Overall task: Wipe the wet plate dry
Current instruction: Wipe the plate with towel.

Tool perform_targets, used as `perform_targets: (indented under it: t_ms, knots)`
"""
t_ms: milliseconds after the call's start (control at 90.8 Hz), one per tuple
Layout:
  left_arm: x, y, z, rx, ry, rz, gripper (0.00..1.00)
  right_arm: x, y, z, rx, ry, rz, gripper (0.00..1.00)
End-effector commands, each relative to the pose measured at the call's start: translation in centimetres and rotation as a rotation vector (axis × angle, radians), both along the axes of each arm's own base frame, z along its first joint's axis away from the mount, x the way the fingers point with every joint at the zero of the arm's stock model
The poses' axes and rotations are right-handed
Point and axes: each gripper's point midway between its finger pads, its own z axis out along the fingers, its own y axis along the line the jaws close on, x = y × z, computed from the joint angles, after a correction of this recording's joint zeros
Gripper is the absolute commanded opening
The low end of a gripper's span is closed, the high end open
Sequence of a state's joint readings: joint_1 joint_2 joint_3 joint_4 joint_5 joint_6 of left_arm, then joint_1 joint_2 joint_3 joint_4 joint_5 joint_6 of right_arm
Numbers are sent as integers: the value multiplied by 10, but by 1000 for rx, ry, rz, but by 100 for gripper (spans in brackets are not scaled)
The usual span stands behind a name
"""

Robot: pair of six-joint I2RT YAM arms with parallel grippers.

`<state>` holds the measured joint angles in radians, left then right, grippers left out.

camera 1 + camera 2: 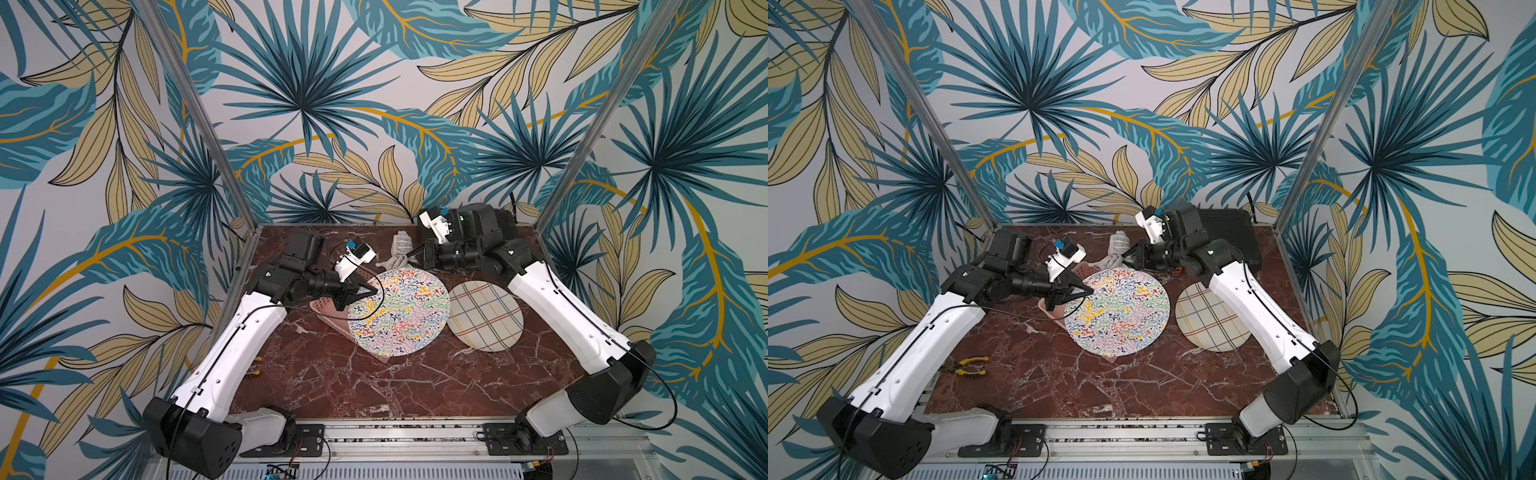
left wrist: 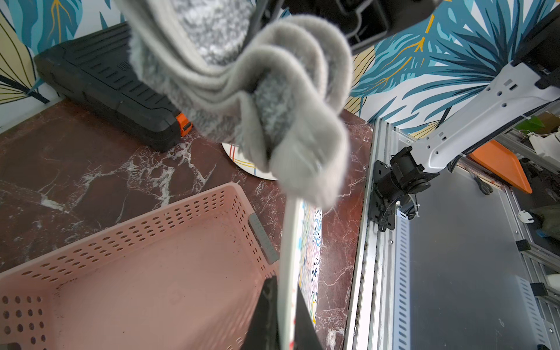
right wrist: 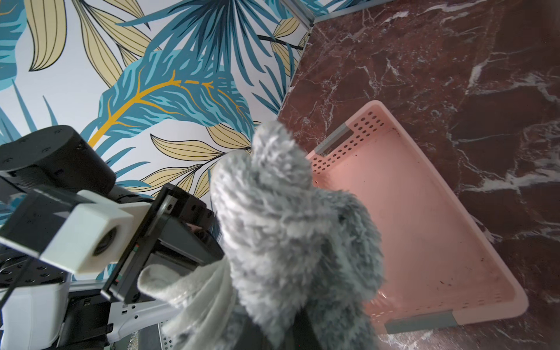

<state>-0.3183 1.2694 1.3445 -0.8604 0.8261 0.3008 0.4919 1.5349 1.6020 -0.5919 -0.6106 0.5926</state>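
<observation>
Above the pink basket (image 1: 322, 309): patterned plate (image 1: 399, 311), lifted and tilted, squiggled face turned up and toward the front rail (image 1: 395, 432), bare back toward the basket floor. Round, so no long axis. Seen edge-on from the left wrist (image 2: 286, 257), with the edge line running straight from the left hand to the cloth.

Left hand (image 1: 376, 291) pinching the plate's rim on the basket's left-arm side, fingers pressed together on it.

Right hand (image 1: 415, 253) clamped on a bunched grey cloth (image 1: 401, 249), draped over the plate's far rim, at the back-wall side of the basket.

Beside the basket on the right-arm side: checked plate (image 1: 486, 309), flat on the tabletop (image 1: 374, 386). Past that, toward the back wall: black case (image 1: 1229, 237). On the basket's left-arm side, nearer the rail: yellow-handled pliers (image 1: 967, 365).

Tabletop dark red marble with white veins. Walls (image 1: 291, 104) papered with blue and tan leaves.
</observation>
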Motion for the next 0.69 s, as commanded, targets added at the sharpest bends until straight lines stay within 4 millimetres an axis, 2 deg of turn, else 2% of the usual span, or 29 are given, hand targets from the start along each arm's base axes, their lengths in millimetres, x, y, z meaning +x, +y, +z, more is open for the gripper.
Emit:
perform_targets:
  t_ms: [0,110,319,683]
  knots:
    - [18,1,52,-89,-147,34,0,-13,-8,-18,0,78,7,0]
    - [22,5,57,-108,-149,49,0,-11,-16,-25,10,91,-12,0]
    - [41,19,60,-133,-141,130,0,-12,-28,-28,23,90,-41,0]
    - [63,39,64,-217,-82,235,0,-9,-42,-42,28,107,-87,0]
